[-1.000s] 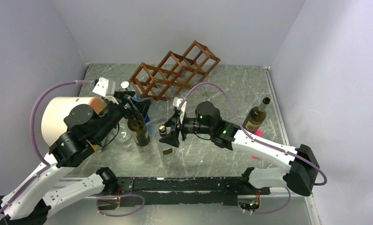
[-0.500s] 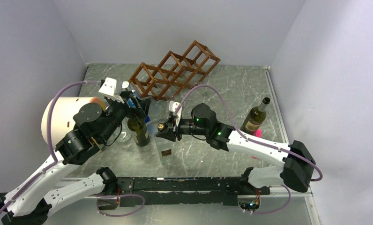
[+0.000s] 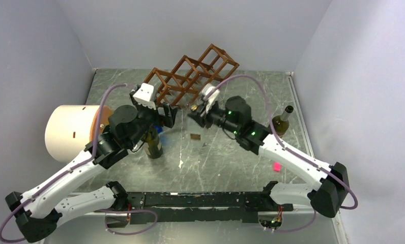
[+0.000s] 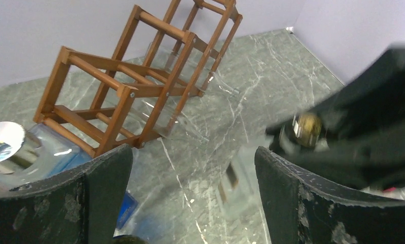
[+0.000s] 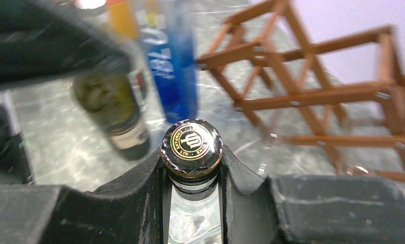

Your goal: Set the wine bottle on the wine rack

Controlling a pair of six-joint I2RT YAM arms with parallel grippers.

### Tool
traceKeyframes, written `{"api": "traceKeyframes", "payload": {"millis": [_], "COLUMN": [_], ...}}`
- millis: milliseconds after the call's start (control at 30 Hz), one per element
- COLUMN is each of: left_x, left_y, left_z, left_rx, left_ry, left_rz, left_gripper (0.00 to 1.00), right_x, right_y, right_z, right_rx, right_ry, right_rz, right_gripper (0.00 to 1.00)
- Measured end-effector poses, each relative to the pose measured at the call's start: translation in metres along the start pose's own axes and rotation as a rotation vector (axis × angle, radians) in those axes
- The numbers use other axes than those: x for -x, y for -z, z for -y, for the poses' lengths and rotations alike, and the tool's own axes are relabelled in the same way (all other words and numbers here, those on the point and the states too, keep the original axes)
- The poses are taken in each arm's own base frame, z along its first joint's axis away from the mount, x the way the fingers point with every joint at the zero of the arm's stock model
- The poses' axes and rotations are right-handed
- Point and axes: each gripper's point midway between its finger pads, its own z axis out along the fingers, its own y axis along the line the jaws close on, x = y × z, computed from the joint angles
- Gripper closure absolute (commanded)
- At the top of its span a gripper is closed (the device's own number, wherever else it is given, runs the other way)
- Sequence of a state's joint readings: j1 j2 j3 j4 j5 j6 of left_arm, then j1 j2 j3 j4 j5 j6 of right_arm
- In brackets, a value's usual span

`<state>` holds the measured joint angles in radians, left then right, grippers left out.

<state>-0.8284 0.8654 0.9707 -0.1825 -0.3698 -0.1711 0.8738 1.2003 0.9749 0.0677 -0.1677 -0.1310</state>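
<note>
We read the overhead view with twelve o'clock at the far wall.

At nine o'clock on the marbled table (image 3: 226, 168), a white cylinder (image 3: 68, 133) lies on its side. Toward its three o'clock, the left gripper (image 4: 193, 160) hovers with its jaws spread wide. It holds nothing, and bare tabletop shows in the gap. At that gripper's seven o'clock a dark bottle (image 3: 152, 143) stands upright, with a blue bottle (image 5: 172, 61) just beside it.

The wine rack (image 3: 190, 76) sits at twelve o'clock, near the far wall. It is skewed, its left end nearer the arms than its right.

At the rack's six o'clock, apart from the frame, the right gripper (image 5: 192, 152) is clamped on the neck of a clear bottle (image 5: 193, 218). Its fingers (image 5: 149, 193) press the glass from both sides, just under a black and gold cap (image 5: 192, 141). The bottle is not yet on the rack. We cannot tell whether its base touches the table.

At three o'clock a green bottle (image 3: 280, 123) stands upright, well apart from both grippers. A small pink item (image 3: 277, 166) lies on the table at its six o'clock.
</note>
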Motion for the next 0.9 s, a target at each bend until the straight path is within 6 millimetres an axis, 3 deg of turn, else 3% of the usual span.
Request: {"api": "traceKeyframes", "payload": {"millis": [167,233,467,633,767,900], "left_x": [-0.015,-0.021,-0.059,-0.089,-0.095,-0.098], "left_y": [-0.017,-0.023,-0.048,-0.059,-0.068,-0.080], "left_z": [0.013,0.024,0.069,0.085,0.095,0.106], "left_rx": [-0.042,-0.089,-0.289,-0.372,-0.421,-0.476], "left_ry": [0.004,0.010,0.040,0.046,0.027,-0.004], "left_rz": [-0.038,-0.051,-0.137,-0.184,-0.171,-0.137], "left_gripper": [0.00,0.00,0.00,0.01,0.00,0.01], "right_x": [0.015,0.017,0.028,0.047,0.053,0.045], "right_y": [0.022,0.029,0.046,0.061,0.070,0.076], "right_z": [0.073,0.088,0.112,0.134,0.146,0.155], "right_rx": [-0.187,-0.232,-0.315,-0.429,-0.519,-0.601], "right_ry": [-0.070,-0.086,-0.217,-0.306,-0.371,-0.445], "right_rz": [0.029,0.030,0.017,0.041,0.061,0.054], "right_gripper": [1.00,1.00,1.00,1.00,1.00,1.00]}}
